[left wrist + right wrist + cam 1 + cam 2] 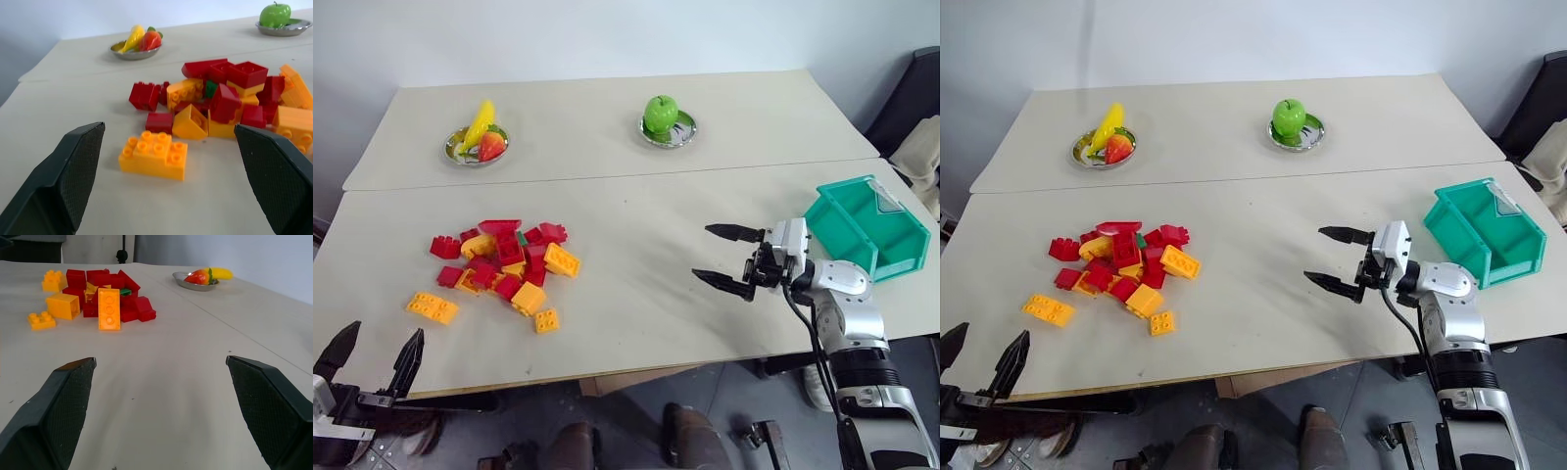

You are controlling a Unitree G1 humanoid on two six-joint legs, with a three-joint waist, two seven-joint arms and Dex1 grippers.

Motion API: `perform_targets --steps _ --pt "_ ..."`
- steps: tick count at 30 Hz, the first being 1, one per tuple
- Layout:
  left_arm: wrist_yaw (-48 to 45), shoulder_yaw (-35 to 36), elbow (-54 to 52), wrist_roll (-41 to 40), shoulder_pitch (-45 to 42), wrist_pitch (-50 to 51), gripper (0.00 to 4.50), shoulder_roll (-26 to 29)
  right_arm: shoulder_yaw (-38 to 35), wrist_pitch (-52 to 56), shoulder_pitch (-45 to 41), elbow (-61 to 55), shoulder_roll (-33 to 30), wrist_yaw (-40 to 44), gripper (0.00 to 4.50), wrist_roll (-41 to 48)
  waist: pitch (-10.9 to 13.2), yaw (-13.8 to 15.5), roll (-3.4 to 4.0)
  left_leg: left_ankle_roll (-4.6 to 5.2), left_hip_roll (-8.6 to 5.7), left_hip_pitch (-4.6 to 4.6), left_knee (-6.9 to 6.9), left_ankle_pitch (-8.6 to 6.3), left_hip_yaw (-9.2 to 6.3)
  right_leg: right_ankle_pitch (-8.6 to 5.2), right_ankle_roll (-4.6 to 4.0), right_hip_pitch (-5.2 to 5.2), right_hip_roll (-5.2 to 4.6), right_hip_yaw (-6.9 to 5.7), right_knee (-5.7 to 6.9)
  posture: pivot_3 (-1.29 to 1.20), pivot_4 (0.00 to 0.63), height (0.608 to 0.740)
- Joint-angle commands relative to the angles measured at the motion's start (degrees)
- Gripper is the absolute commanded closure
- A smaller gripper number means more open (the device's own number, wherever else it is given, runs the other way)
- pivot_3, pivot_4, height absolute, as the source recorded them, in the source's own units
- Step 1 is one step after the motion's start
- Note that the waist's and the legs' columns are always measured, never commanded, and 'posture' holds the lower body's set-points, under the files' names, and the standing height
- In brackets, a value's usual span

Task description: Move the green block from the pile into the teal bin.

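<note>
The pile [504,262] of red, yellow and orange studded bricks lies on the left half of the near table. The green block [211,89] is wedged among red bricks near the pile's far side, and only a small part of it shows [125,292]. The teal bin [867,227] stands at the table's right edge, its sloped opening turned away from the pile. My right gripper [703,253] hovers open just left of the bin, fingers pointing toward the pile, with nothing between them. My left gripper [384,335] is open and empty at the table's front left edge, short of the pile.
A metal plate with a banana and a strawberry [477,145] and another with a green apple [661,113] sit on the far table. An orange brick [433,307] and a small one [546,320] lie loose in front of the pile. A dark chair [911,98] stands at right.
</note>
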Motion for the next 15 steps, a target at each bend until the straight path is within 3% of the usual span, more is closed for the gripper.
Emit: perform_targets --steps 1,8,12,15 --pt "-0.12 0.03 -0.38 0.08 0.68 0.1 0.0 0.92 -0.21 -0.85 -0.74 -0.3 0.05 0.49 0.03 0.27 0.0 -0.01 0.0 -0.01 0.01 0.0 0.0 0.0 0.0 0.0 0.0 0.0 0.01 0.0 0.0 0.0 0.15 0.74" --pt "-8.29 -7.83 -7.69 0.06 1.19 1.3 0.0 5.42 -0.31 2.06 -0.38 -3.63 -0.55 1.66 0.03 2.05 0.0 0.08 0.0 -0.01 0.03 0.01 0.01 -0.01 0.17 -0.01 -0.04 0.0 0.02 -0.01 0.0 0.0 0.15 0.74" --pt "-11.94 -10.8 -10.39 2.55 -2.53 3.05 0.0 13.77 -1.39 7.8 1.16 -8.83 -5.15 6.6 0.03 5.89 0.0 0.32 0.02 -0.03 0.07 0.02 0.0 -0.01 0.1 -0.02 -0.09 -0.01 0.04 -0.05 0.05 0.0 0.15 0.74" --pt "-14.53 -11.79 -8.08 3.04 -3.96 3.22 0.0 16.88 -2.16 7.73 1.15 -8.08 -7.24 7.66 0.03 5.65 0.0 0.22 0.04 -0.03 0.08 0.07 0.0 -0.02 0.06 -0.02 -0.12 0.0 0.05 -0.07 0.06 0.0 0.15 0.74"
